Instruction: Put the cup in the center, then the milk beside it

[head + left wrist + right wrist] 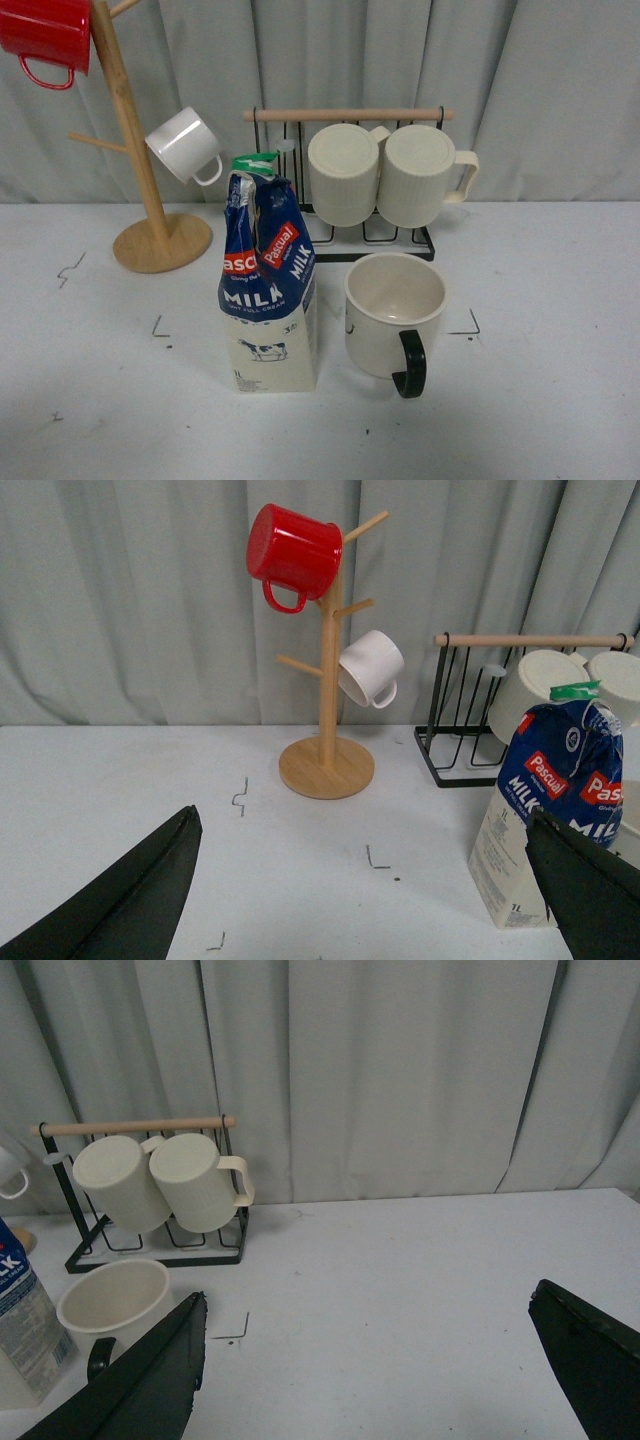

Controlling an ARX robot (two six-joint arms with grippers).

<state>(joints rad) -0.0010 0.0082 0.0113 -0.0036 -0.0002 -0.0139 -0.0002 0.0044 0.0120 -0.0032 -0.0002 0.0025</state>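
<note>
The cup (pixel 394 312), wide and cream-white with a black handle turned toward me, stands upright on the table's middle. The milk (pixel 268 284), a tall carton with a dark blue top and green cap, stands upright just to its left, a small gap between them. Neither arm shows in the front view. In the left wrist view my left gripper (pixel 370 895) is open over bare table, the milk (pixel 556 810) beside one finger. My right gripper (pixel 380 1380) is open over bare table too, with the cup (pixel 112 1305) and the milk (pixel 25 1325) off to one side.
A wooden mug tree (pixel 150 225) at the back left carries a red mug (pixel 45 38) and a small white mug (pixel 185 146). A black wire rack (pixel 345 180) behind the cup holds two ribbed cream mugs (pixel 385 172). Grey curtain closes the back. Black corner marks (pixel 465 325) are drawn on the table.
</note>
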